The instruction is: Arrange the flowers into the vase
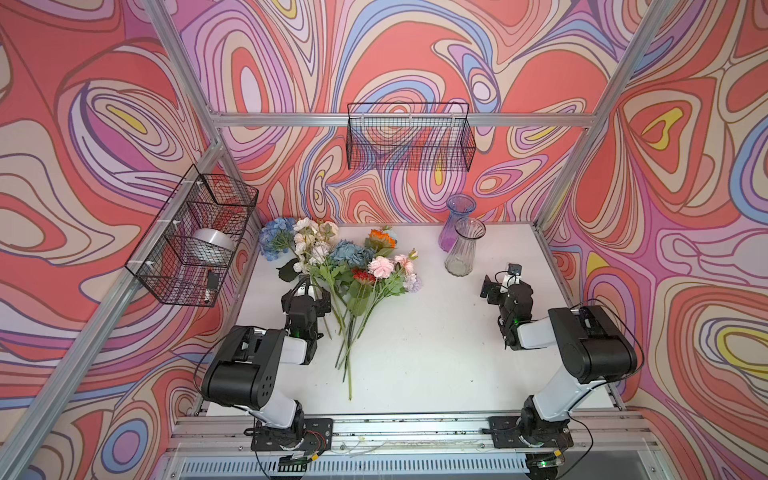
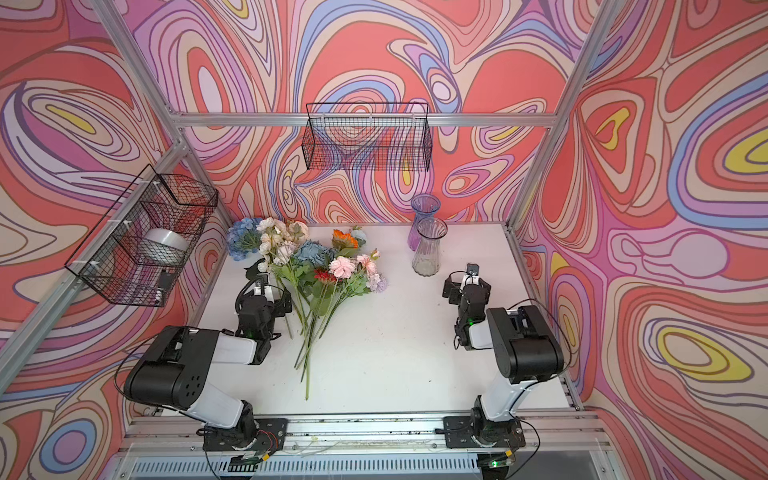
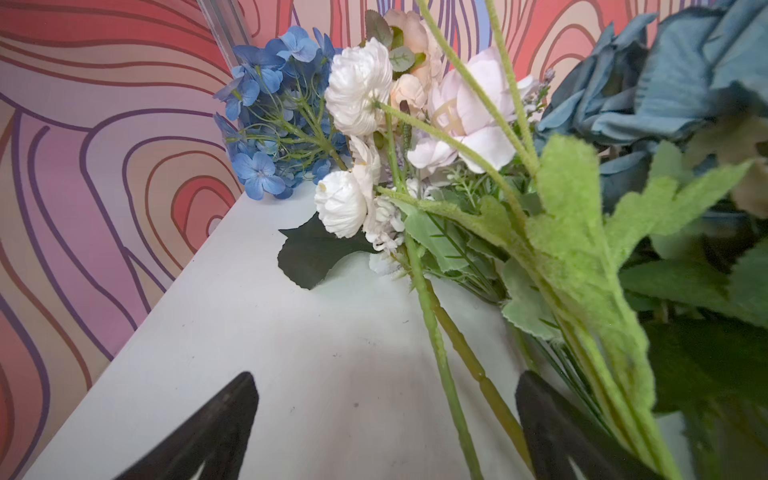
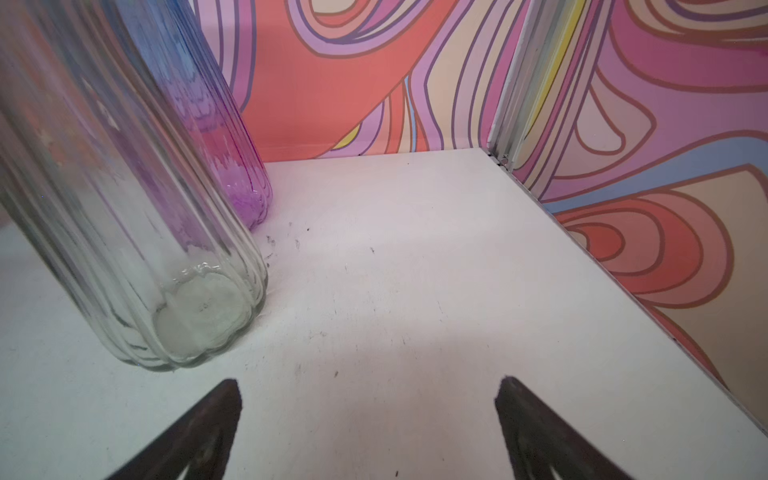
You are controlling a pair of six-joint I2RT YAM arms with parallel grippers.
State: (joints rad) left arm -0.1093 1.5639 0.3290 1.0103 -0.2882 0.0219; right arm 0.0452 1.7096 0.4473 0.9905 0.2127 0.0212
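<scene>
The flowers (image 1: 345,266) (image 2: 316,266) lie in a loose pile at the back left of the white table (image 1: 436,353), blooms toward the rear wall, green stems fanning toward the front. A clear ribbed glass vase (image 1: 463,249) (image 4: 137,232) stands upright at the back right, with a purple-blue vase (image 1: 455,220) (image 4: 232,166) just behind it. My left gripper (image 1: 308,287) (image 3: 386,376) is open, low at the pile's left edge. Two stems (image 3: 436,332) run between its fingers, close to one finger. My right gripper (image 1: 503,280) (image 4: 369,380) is open and empty, just in front and to the right of the clear vase.
A black wire basket (image 1: 191,241) on the left frame rail holds a round white object (image 1: 214,245). An empty wire basket (image 1: 409,137) hangs on the back rail. Aluminium frame posts stand at the table's back corners, and patterned walls close three sides.
</scene>
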